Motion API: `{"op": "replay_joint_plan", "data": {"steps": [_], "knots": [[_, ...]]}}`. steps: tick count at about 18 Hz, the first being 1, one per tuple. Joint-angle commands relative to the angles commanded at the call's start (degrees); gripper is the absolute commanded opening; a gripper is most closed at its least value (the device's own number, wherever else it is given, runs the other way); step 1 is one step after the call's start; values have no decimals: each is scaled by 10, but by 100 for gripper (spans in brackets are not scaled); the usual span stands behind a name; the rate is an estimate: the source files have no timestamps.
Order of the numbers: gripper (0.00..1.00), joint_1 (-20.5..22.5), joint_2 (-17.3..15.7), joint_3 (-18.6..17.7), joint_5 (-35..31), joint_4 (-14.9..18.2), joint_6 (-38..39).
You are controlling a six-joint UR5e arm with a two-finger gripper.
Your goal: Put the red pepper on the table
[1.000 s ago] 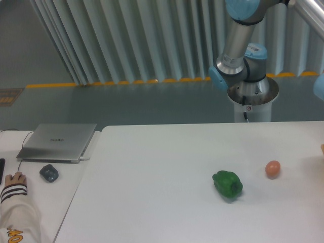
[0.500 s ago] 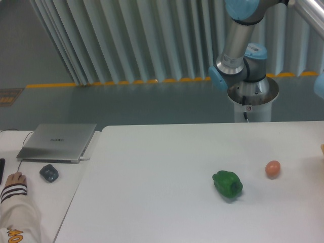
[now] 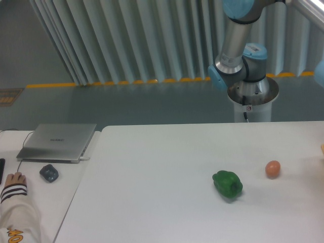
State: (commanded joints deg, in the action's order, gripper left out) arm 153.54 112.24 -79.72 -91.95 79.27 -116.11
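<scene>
A small logo sits on the lid of the closed silver laptop point(image 3: 57, 140), but it is too faint to read; orange lettering shows on the white sleeve point(image 3: 17, 223) at the lower left corner, also not legible.

The UR5e arm point(image 3: 237, 45) stands on its round pedestal base point(image 3: 251, 98) behind the far edge of the white surface point(image 3: 152, 192). Its grey link rises steeply from the blue-capped joints out through the top of the frame, and another link crosses the top right corner. The gripper is out of view, so whether it is open, closed or holding anything cannot be told, and nothing can be placed relative to it. The red pepper does not appear anywhere in view either; possibly it is off frame with the gripper.

On the surface lie a green bell pepper point(image 3: 227, 184) and, near it to the right, a smaller orange-brown egg-shaped ball point(image 3: 273, 169), the two apart. A sliver of something tan point(image 3: 322, 149) pokes in at the right edge. On the adjoining desk, a dark mouse point(image 3: 49, 173) rests in front of the laptop, and a person's hand point(image 3: 12, 179) lies near it.
</scene>
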Motion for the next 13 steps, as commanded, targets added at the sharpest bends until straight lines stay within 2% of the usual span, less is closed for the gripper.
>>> {"op": "replay_joint_plan", "data": {"steps": [5,9,13], "knots": [[28,-15,-4,0,62,6,74],[28,-59,-7,-1,84,5,179],[28,-90,-7,-5,94,1,249]]}}
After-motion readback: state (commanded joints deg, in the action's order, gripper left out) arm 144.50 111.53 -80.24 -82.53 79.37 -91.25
